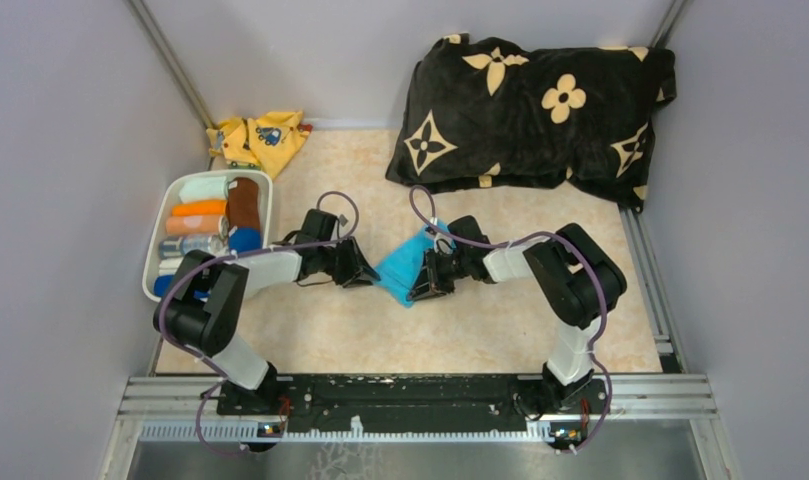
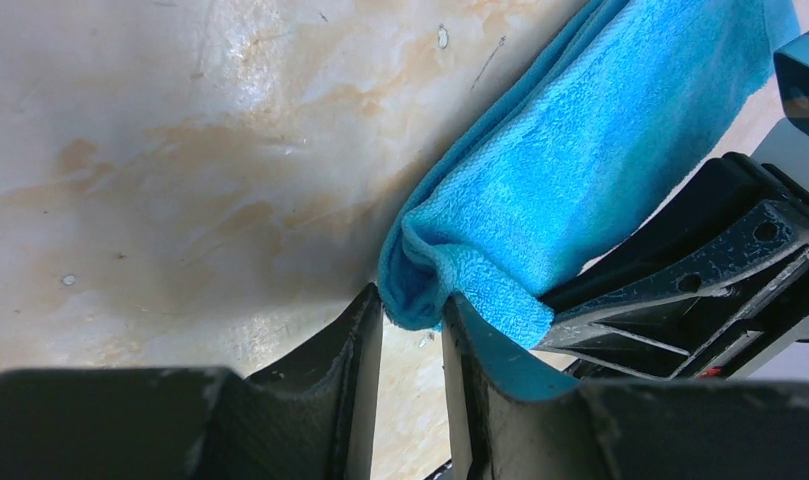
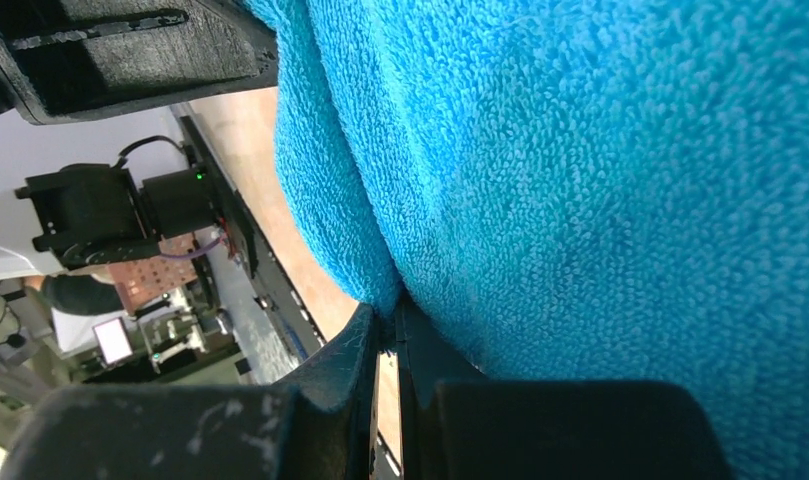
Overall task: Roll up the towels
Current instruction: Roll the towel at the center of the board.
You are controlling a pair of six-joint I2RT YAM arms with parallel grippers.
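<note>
A blue towel (image 1: 400, 268) is folded and held just above the mid-table between both grippers. My left gripper (image 1: 365, 275) is at its left side, and in the left wrist view it (image 2: 413, 310) is partly open around the towel's (image 2: 600, 170) folded corner. My right gripper (image 1: 420, 285) is at the towel's near right side. In the right wrist view it (image 3: 388, 315) is shut tight on a fold of the towel (image 3: 600, 180), which fills most of that view. The two grippers are close together, facing each other.
A white bin (image 1: 269, 200) at the left holds several rolled towels (image 1: 205, 210). A yellow cloth (image 1: 260, 140) lies behind it. A black flowered pillow (image 1: 540, 110) lies at the back right. Metal rails (image 1: 420, 395) run along the near edge.
</note>
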